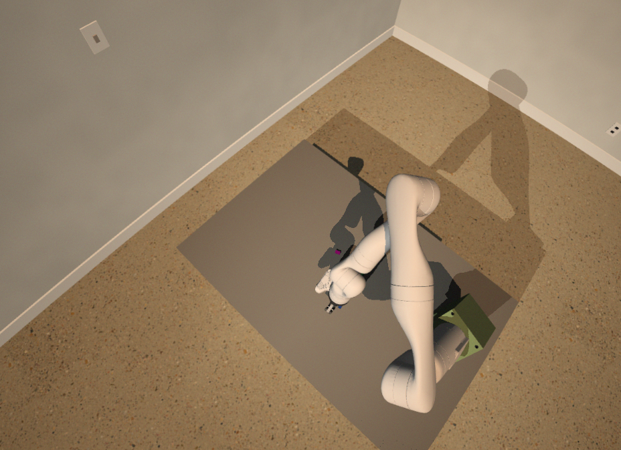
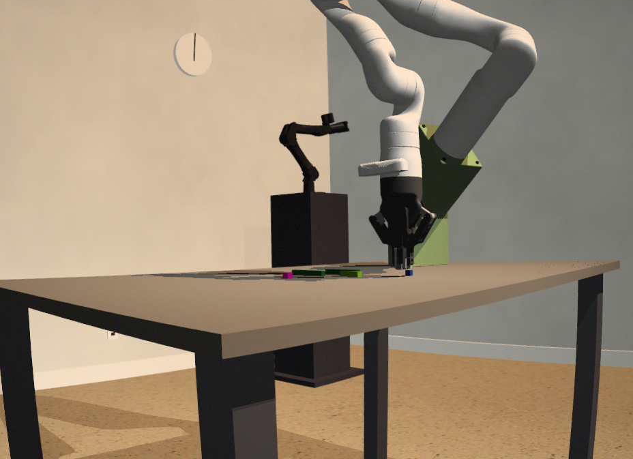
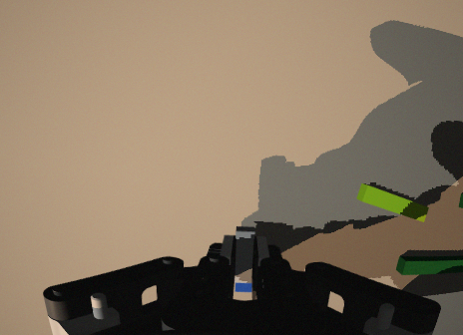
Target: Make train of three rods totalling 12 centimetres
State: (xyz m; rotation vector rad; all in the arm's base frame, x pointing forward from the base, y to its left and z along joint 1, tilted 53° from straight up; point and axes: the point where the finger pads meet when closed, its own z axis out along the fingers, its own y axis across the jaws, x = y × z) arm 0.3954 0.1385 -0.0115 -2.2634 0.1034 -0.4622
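Observation:
My gripper (image 2: 402, 263) points straight down with its fingertips just above the table, and it also shows in the overhead view (image 1: 329, 308). It is shut on a small grey rod (image 3: 245, 233), of which only the tip shows between the fingers in the wrist view. A small blue rod (image 2: 408, 272) lies on the table right beside the fingertips, apart from them; it also shows in the wrist view (image 3: 243, 287) and the overhead view (image 1: 340, 306). A lime rod (image 2: 350, 273) and a dark green rod (image 2: 308, 272) lie further left.
A magenta rod (image 2: 287, 275) lies at the left end of the group of rods, also seen from above (image 1: 338, 251). The lime rod (image 3: 393, 201) and a green rod (image 3: 431, 261) lie in the arm's shadow. The arm's green base (image 1: 466, 329) stands at the table's edge.

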